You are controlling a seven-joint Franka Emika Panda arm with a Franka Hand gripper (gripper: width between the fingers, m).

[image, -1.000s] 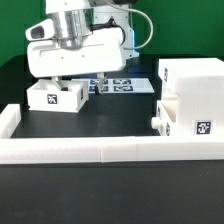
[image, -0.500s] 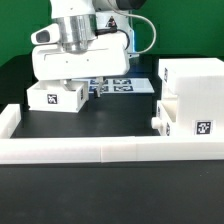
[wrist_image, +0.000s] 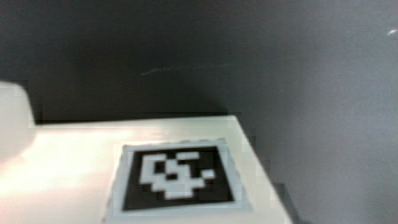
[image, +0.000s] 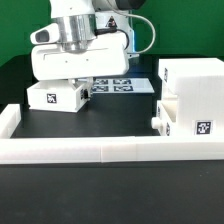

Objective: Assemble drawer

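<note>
Pickup of the loose tray (image: 55,97) looks to be the step in hand. The gripper (image: 74,82) hangs right over that tray, at or close to its top. Its fingers are partly hidden behind the hand's white body, but they are nearly together, closing on a tray wall. The wrist view shows the tray's top and its tag (wrist_image: 175,178) directly beneath, with dark table (wrist_image: 214,50) beyond the edge and no fingertips.

The case (image: 192,75) stands well apart from the gripper, toward the exterior view's right. A knobbed part, likely the second tray (image: 178,115), sits low at its front. The marker board (image: 125,85) lies between gripper and case.

Next, I judge, the fingers must finish closing squarely on the tray wall before lifting. An off-centre grip could tilt the tray.
</note>
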